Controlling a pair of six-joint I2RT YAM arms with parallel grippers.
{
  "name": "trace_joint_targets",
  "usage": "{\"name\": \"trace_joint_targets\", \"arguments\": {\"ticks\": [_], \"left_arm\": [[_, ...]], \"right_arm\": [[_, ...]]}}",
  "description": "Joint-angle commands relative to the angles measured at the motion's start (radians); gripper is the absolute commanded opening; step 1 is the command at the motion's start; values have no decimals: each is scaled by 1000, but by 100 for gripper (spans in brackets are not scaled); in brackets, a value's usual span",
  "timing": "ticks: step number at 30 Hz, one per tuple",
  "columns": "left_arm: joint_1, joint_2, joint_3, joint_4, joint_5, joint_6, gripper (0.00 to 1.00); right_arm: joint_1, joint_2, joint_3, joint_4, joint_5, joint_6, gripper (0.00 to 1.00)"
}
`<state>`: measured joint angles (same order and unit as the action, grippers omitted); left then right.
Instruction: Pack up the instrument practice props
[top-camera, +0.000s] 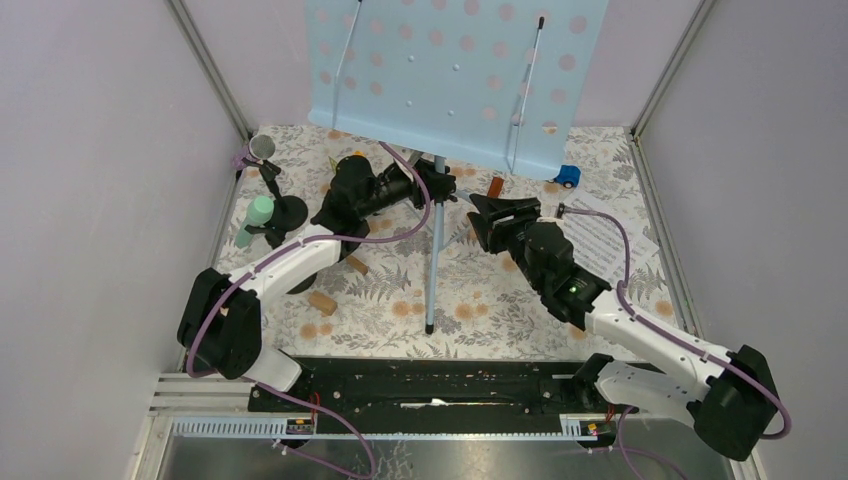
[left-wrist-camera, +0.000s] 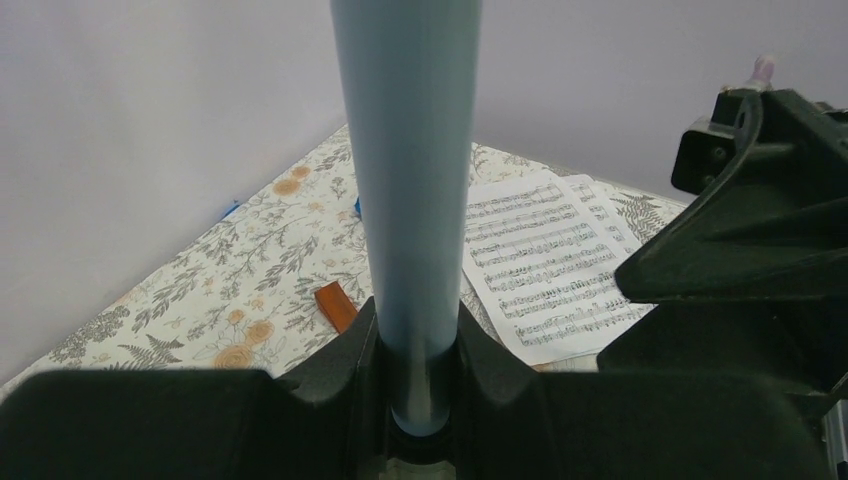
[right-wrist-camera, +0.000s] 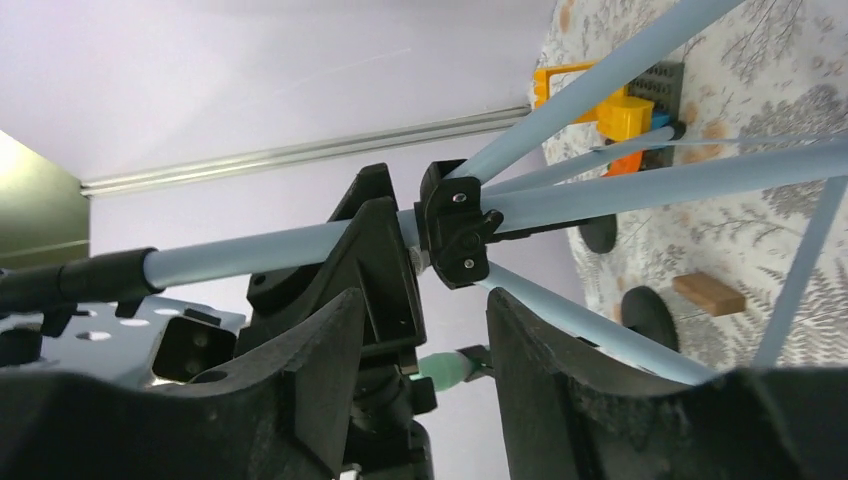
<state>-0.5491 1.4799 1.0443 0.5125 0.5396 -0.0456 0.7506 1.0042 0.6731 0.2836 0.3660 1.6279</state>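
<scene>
We note the left gripper (left-wrist-camera: 415, 385) clamped on the pole (left-wrist-camera: 405, 150) of the music stand (top-camera: 455, 70), which is at the back of the table (top-camera: 400, 300). The right gripper (right-wrist-camera: 450, 340) has its fingers apart, near the stand's black hub (right-wrist-camera: 458, 230). Sheet music (left-wrist-camera: 540, 270) lies flat on the table.

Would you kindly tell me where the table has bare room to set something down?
Bare cloth lies at the front, between the tripod leg and the right arm. The left is crowded by microphones and wooden blocks; sheet music covers the right.
</scene>
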Motion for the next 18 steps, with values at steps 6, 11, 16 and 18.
{"name": "trace_joint_targets", "arguments": {"ticks": [6, 11, 16, 18], "left_arm": [[-45, -34, -18, -131, -62, 38, 0], [-69, -38, -19, -149, -88, 77, 0], [-72, -36, -24, -144, -96, 75, 0], [-74, -32, -23, -142, -95, 71, 0]], "right_arm": [[-11, 155, 23, 173, -32, 256, 57], [-13, 226, 26, 260, -65, 281, 48], [-16, 252, 16, 299, -86, 289, 44], [-22, 249, 9, 299, -82, 289, 41]]}}
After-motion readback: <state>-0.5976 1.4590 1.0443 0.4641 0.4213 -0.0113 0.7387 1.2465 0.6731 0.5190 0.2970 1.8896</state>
